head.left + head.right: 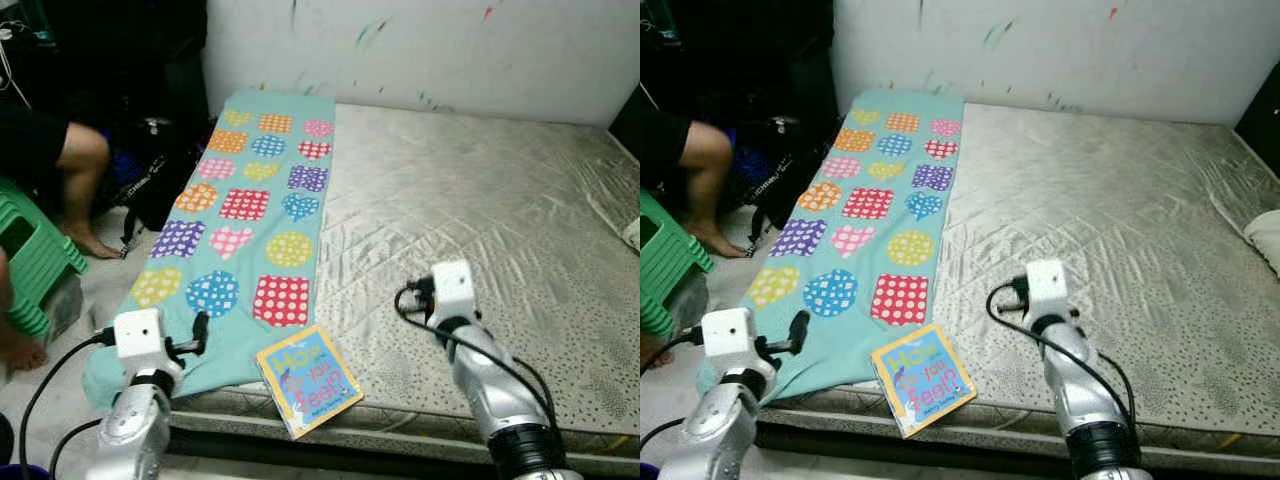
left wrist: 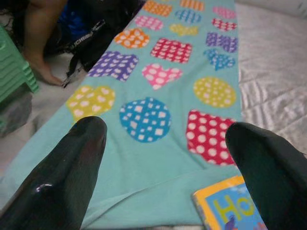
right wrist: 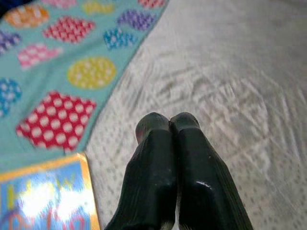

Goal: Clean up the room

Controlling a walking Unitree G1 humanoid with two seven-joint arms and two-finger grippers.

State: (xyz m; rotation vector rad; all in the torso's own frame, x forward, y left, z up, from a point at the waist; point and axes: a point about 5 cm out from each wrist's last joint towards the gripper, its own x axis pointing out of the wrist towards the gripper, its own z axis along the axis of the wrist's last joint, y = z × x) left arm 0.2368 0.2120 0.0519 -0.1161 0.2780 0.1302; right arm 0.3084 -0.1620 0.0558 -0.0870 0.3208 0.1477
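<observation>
In the left eye view a teal blanket patterned with dotted hearts, circles and squares (image 1: 250,215) lies lengthwise along the left side of a bare grey quilted mattress (image 1: 480,210); a yellow-bordered blue picture book (image 1: 308,379) lies at the mattress's near edge, just beside the blanket's near corner; the left gripper (image 1: 200,330) hovers over the blanket's near end; the right arm reaches over the mattress to the right of the book; a person's bare leg (image 1: 82,185) and a stack of green plastic stools (image 1: 35,255) stand on the floor to the left.

In the right eye view the same layout shows; a white wall with paint streaks (image 1: 1060,50) backs the bed.

In the left wrist view the left gripper's black fingers (image 2: 67,177) are spread wide above the blanket, with the book's corner near one finger.

In the right wrist view the right gripper (image 3: 171,125) is pressed together, empty, above the mattress; the book lies off to one side.
</observation>
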